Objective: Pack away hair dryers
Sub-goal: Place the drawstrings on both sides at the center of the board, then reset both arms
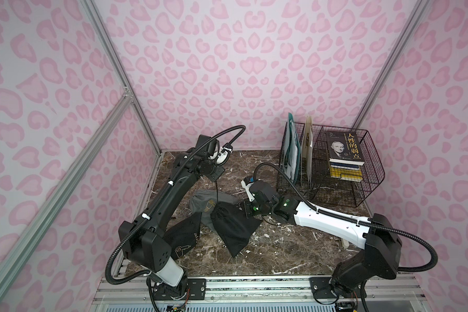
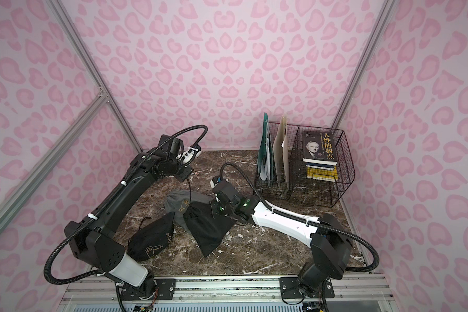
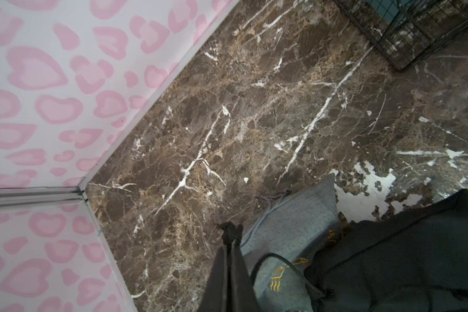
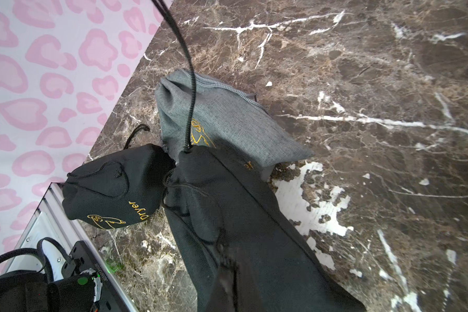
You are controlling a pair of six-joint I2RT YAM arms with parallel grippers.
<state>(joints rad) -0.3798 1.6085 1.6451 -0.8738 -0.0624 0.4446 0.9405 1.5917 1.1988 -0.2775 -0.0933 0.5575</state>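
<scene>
Left gripper [image 3: 230, 244] pinched shut on black drawstring knot [image 3: 231, 230], right gripper [image 4: 224, 259] apparently clamping drawstring of middle black pouch [image 1: 233, 229], grey pouch [image 1: 203, 198] touching its far side

Walls [image 1: 227, 67]: white, pink blotches.
Tabletop [image 1: 281, 248]: brown marble, white veins.
Grey pouch [image 1: 203, 198]: gold print.
My arms [image 1: 168, 194]: black and white.

Black wire rack [image 1: 373, 167] with stacked books [image 1: 342, 147] and upright folders [image 1: 292, 154] at the marble tabletop's [image 1: 281, 243] far right corner
</scene>
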